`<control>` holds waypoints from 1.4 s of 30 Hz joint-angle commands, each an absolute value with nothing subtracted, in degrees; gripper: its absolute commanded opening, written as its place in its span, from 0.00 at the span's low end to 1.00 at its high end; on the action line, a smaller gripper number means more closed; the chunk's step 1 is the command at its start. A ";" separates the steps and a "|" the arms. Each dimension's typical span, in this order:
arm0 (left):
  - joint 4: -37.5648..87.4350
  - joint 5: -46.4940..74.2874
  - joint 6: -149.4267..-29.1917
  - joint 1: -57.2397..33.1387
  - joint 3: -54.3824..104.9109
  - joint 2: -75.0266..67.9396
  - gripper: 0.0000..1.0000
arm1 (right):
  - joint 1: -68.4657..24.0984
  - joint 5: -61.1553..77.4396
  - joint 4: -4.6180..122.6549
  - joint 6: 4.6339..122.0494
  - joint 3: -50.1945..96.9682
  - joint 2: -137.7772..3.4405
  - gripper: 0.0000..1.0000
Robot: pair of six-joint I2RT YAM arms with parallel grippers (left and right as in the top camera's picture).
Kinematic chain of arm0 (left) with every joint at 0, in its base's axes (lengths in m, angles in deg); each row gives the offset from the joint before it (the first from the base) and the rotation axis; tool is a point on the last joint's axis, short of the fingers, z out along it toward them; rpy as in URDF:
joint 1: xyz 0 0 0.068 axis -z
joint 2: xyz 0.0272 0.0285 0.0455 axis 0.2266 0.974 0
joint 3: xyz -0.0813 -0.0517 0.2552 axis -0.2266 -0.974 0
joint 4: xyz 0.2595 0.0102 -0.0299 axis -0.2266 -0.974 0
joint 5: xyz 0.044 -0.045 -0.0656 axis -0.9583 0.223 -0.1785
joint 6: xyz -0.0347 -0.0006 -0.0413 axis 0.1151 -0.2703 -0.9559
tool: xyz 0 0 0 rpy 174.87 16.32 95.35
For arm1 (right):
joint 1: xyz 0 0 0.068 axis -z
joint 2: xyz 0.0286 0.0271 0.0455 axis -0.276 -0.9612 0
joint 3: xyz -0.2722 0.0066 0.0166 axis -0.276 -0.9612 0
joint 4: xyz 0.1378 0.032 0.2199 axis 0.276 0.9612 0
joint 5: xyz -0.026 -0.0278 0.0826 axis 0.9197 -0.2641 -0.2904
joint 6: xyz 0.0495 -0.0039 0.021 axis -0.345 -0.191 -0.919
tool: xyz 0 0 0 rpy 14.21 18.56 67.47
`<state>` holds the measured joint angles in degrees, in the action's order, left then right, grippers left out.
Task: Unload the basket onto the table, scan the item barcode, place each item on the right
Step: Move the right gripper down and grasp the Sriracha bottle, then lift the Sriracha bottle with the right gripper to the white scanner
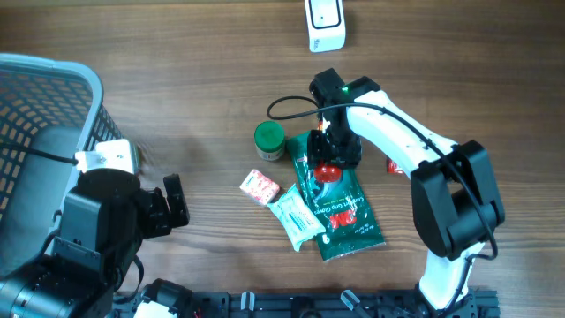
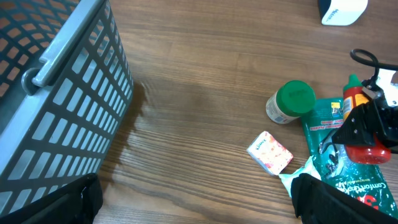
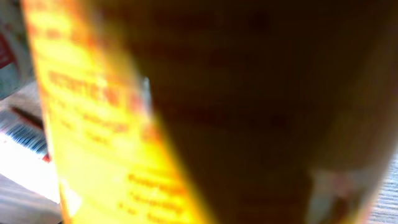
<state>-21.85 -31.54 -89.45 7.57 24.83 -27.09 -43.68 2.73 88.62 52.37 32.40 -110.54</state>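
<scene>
**1. Item position.** The bottle (image 1: 328, 171) lay on its side on the far end of the pouch (image 1: 346, 216), just right of desk (image 1: 177, 88) centre. Its green-tipped end pointed at the far edge, where the scanner (image 1: 325, 25) stood. A jar (image 1: 269, 140) sat just left of the bottle. A box (image 1: 260, 186) and a packet (image 1: 296, 218) lay nearer the front edge. The basket (image 1: 53, 97) took up the left edge.

**2. Grippers.** The R gripper (image 1: 335, 148) sat across the bottle's mid-section, one jaw either side. The R wrist cam was filled w/ blurred yellow label and showed no fingers. I could not tell whether the jaws had pinched the bottle or only bracketed it. The L gripper (image 1: 177, 205) hung toward the front-left corner beside the basket, jaws wide apart w/ nothing between them.

**3. Handling (my est.).**
- Weight: light to moderate, easy for one arm.
- Body: probably squeezable plastic that gives under a hard pinch, so I would use moderate force only.
- Surface: glossy label, so likely slippery. The round section may roll off the soft pouch if nudged.
- Grip pt: mid-body, square across the axis, clear of tip and base.

**4. Barcode.** I could not find the code on the bottle in any view. A barcode strip (image 3: 25, 134) showed at the left of the R wrist view on something white, but I could not tell which item carried it. I expected a wrist roll would be needed to turn the code toward the scanner.
</scene>
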 commanded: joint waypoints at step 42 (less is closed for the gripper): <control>-21.72 -31.11 -89.98 7.28 24.74 -27.09 1.00 | -34.70 15.34 55.90 83.62 34.33 -95.05 0.61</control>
<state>-21.89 -31.35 -89.43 7.52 24.83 -27.09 -34.67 9.16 60.38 84.89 33.26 -89.84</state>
